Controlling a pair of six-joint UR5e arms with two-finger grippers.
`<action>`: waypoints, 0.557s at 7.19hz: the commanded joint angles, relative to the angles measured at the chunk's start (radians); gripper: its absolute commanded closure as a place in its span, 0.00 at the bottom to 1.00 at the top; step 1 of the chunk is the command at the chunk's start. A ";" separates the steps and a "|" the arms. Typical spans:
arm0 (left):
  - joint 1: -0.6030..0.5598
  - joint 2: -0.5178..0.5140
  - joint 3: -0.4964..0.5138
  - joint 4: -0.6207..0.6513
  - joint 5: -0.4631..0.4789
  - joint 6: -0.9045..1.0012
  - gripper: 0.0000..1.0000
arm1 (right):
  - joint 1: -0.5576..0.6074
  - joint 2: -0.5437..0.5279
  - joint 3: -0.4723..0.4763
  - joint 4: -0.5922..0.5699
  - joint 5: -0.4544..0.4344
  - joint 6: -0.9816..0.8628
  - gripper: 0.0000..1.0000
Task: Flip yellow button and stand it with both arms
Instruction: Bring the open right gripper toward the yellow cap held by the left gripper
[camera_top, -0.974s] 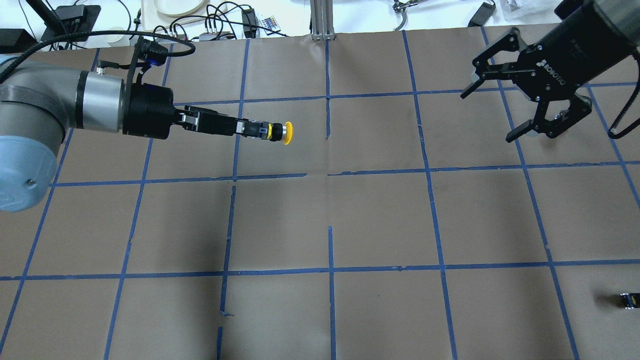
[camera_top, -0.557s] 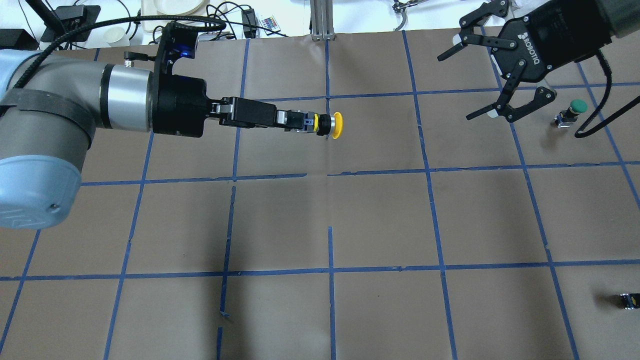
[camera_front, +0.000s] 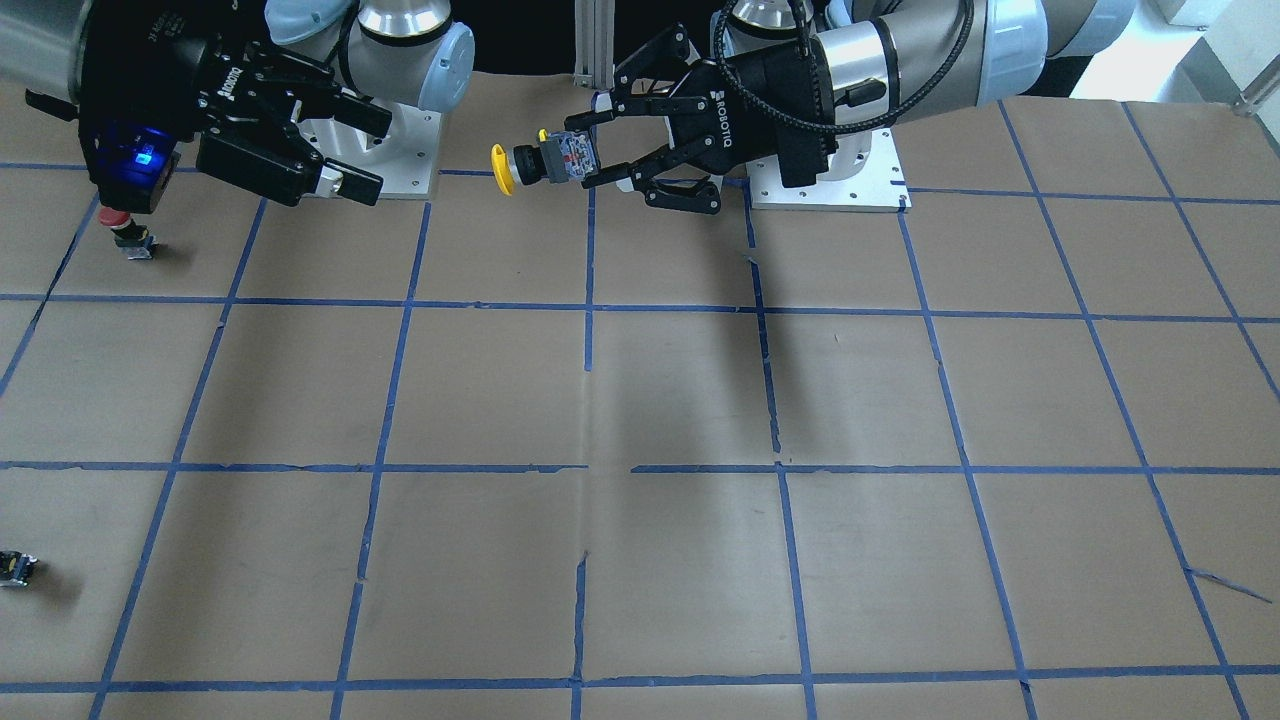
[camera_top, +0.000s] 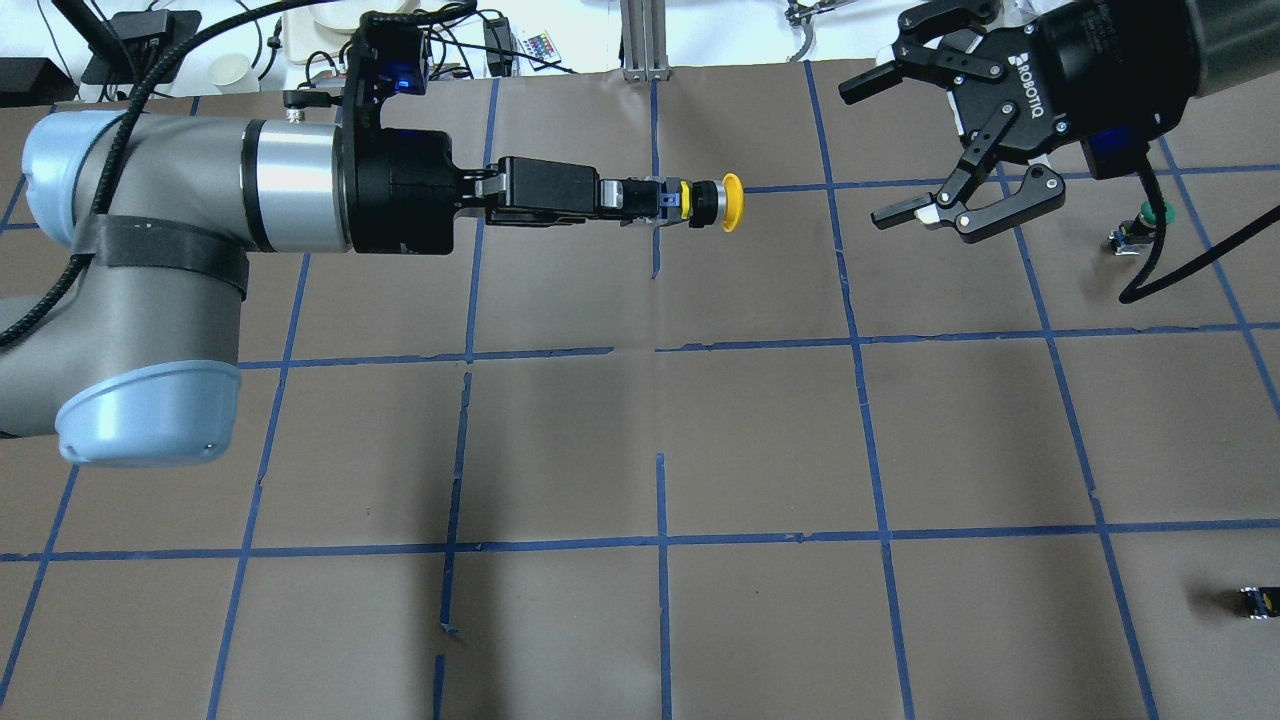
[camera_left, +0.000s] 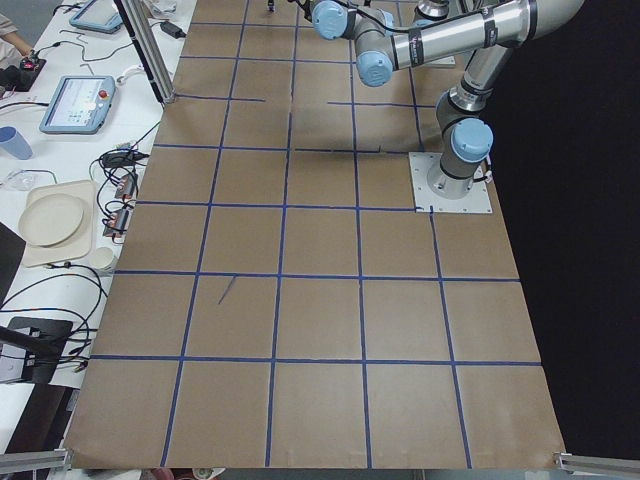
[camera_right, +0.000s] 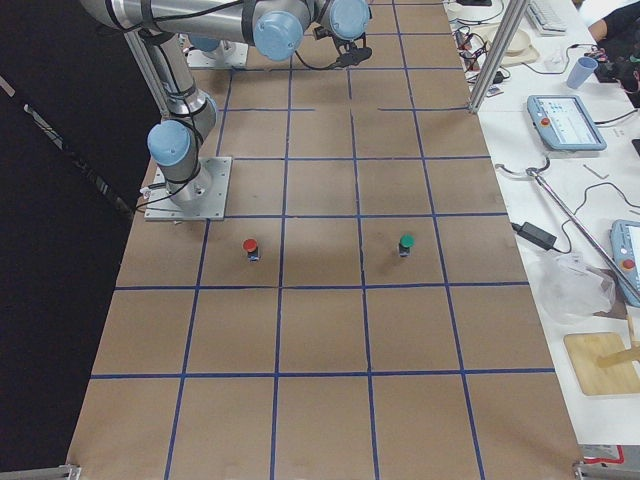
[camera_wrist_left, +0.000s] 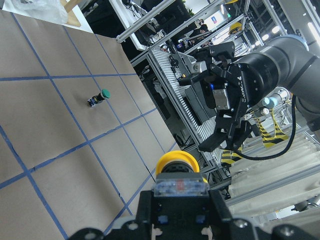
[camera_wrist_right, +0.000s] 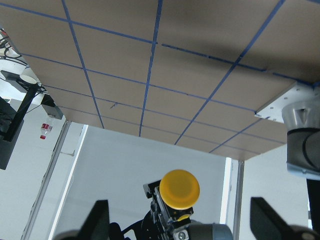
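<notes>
The yellow button (camera_top: 728, 202) is held in the air, lying level, by my left gripper (camera_top: 650, 197), which is shut on its black and metal body. The round yellow cap points toward my right gripper (camera_top: 868, 153). That gripper is open and empty, a short way off, with its jaws facing the cap. In the front view the button (camera_front: 515, 166) sits in the left gripper (camera_front: 582, 155), and the right gripper (camera_front: 365, 150) is to the view's left. The right wrist view looks straight at the cap (camera_wrist_right: 179, 188) between its spread fingers (camera_wrist_right: 98, 220).
A green-capped button (camera_top: 1150, 218) stands on the table below the right arm. A red-capped button (camera_front: 125, 232) stands near it. Its small black body shows at the right edge of the top view. The brown paper table (camera_top: 660, 440) carries a blue tape grid.
My left arm has carried the yellow button to the right and slightly farther back. My right gripper has moved up and left, turned toward the cap, and stayed open.
</notes>
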 joint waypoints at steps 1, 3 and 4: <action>-0.028 -0.018 -0.039 0.229 0.011 -0.117 0.97 | 0.006 -0.010 0.013 0.132 0.069 -0.012 0.00; -0.028 -0.018 -0.058 0.299 0.012 -0.163 0.97 | 0.012 -0.002 0.051 0.132 0.070 -0.064 0.00; -0.028 -0.018 -0.056 0.299 0.012 -0.165 0.97 | 0.014 -0.013 0.086 0.132 0.069 -0.073 0.00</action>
